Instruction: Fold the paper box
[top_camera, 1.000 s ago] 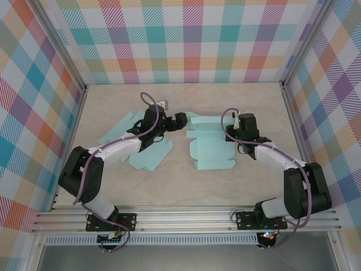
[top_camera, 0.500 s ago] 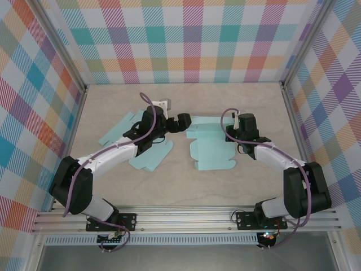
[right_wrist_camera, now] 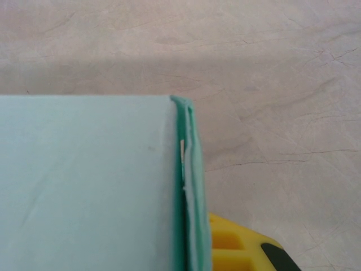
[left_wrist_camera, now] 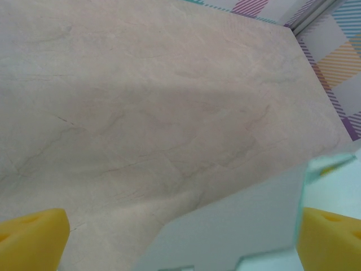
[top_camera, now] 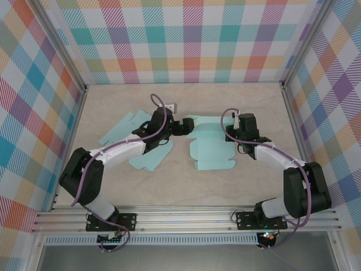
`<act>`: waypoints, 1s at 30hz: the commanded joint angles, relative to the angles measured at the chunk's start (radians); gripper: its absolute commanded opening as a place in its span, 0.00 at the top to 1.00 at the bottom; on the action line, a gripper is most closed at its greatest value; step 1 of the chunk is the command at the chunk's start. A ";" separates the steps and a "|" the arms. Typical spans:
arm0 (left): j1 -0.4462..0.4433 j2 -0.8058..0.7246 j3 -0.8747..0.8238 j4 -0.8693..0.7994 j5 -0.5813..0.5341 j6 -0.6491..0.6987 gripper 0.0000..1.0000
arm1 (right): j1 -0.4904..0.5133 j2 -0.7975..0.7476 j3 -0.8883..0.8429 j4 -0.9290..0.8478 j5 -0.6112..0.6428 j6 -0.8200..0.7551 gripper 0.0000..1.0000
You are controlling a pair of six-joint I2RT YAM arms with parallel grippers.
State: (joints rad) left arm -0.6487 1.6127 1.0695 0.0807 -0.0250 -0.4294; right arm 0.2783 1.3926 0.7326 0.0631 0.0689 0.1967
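left hand (top_camera: 186, 126) shifted right, reaching paper box (top_camera: 211, 148) corner

No text, label, brand, number or sign can be read. The paper box (top_camera: 211, 149) shows plain teal faces, the walls (top_camera: 192, 39) carry only a coloured check, and the table (top_camera: 237, 96) shows only its marbled grain.
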 commanded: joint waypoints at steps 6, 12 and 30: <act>-0.048 0.088 0.092 0.042 0.017 0.006 0.00 | -0.001 -0.007 -0.006 0.041 -0.035 -0.009 1.00; -0.085 0.151 0.123 0.072 0.007 -0.014 0.00 | -0.001 -0.009 -0.012 0.050 -0.045 -0.008 1.00; -0.100 -0.171 -0.189 0.022 -0.278 -0.136 0.00 | -0.001 -0.010 -0.019 0.053 -0.022 0.008 1.00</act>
State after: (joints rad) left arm -0.7391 1.5284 0.9466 0.1467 -0.2344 -0.5106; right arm 0.2710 1.3926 0.7216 0.0753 0.0628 0.2005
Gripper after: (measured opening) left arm 0.997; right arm 0.111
